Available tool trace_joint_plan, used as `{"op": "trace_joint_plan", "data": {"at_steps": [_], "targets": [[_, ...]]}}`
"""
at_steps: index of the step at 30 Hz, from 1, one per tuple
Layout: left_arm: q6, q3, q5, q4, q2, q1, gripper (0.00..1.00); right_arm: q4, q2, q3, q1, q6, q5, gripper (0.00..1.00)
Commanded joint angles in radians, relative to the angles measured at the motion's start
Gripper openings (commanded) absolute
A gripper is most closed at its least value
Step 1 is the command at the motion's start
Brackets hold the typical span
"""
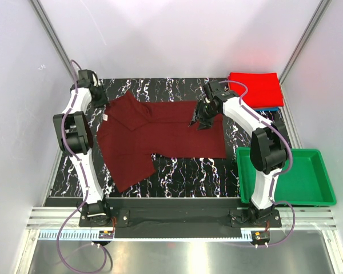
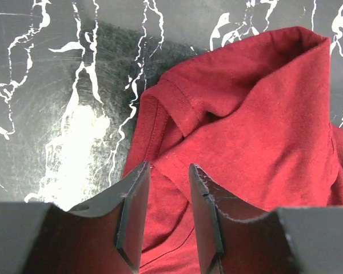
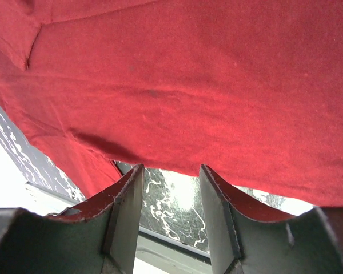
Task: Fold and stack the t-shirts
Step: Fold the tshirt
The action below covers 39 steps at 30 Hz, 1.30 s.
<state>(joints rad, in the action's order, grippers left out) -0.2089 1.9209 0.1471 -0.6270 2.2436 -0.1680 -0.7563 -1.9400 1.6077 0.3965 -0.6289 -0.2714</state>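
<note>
A dark maroon t-shirt (image 1: 160, 134) lies spread and part folded on the black marbled table (image 1: 188, 168). My left gripper (image 1: 101, 98) hovers at its back left corner. In the left wrist view this gripper (image 2: 168, 171) is open, with rumpled cloth (image 2: 263, 114) and a sleeve hem below the fingers. My right gripper (image 1: 203, 119) is over the shirt's back right part. It (image 3: 171, 171) is open, its tips at the cloth's edge (image 3: 188, 74) and bare table showing between the fingers. A bright red folded t-shirt (image 1: 254, 88) lies at the back right on a thin blue edge (image 1: 268, 108).
A green plastic tray (image 1: 317, 197) sits at the front right, beside the right arm's base. White walls close in the table on the left, back and right. Bare marbled surface (image 1: 183, 177) shows in front of the maroon shirt.
</note>
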Motion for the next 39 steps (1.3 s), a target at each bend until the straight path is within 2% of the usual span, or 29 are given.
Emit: {"op": "trace_joint_plan", "data": {"at_steps": [1,8,26,27,29,30,31,32,39], "targets": [[0.032,-0.010,0.037,0.018,0.014,0.010,0.39,-0.003,-0.005,0.051,0.007,-0.009,0.008,0.50],[0.045,0.027,0.046,-0.010,0.059,0.002,0.40,-0.002,-0.008,0.051,0.005,-0.017,0.011,0.50],[0.057,0.009,0.017,0.001,0.076,0.002,0.41,-0.003,-0.027,0.072,0.008,-0.028,0.011,0.50],[0.057,0.012,0.017,-0.003,0.077,0.002,0.39,-0.003,-0.030,0.075,0.007,-0.028,0.011,0.50],[0.057,0.015,0.016,-0.004,0.076,0.001,0.22,-0.008,-0.031,0.078,0.010,-0.028,0.014,0.50],[0.057,0.013,0.017,0.000,0.073,0.002,0.16,-0.005,-0.033,0.078,0.008,-0.028,0.015,0.50],[0.052,0.020,0.023,0.000,0.071,0.002,0.06,-0.005,-0.033,0.078,0.010,-0.029,0.015,0.50],[0.048,0.026,0.025,-0.005,0.064,0.002,0.00,-0.005,-0.034,0.080,0.011,-0.029,0.014,0.50],[-0.076,0.038,0.003,-0.065,-0.034,0.005,0.00,-0.005,-0.074,0.129,0.033,-0.038,0.031,0.49]]}}
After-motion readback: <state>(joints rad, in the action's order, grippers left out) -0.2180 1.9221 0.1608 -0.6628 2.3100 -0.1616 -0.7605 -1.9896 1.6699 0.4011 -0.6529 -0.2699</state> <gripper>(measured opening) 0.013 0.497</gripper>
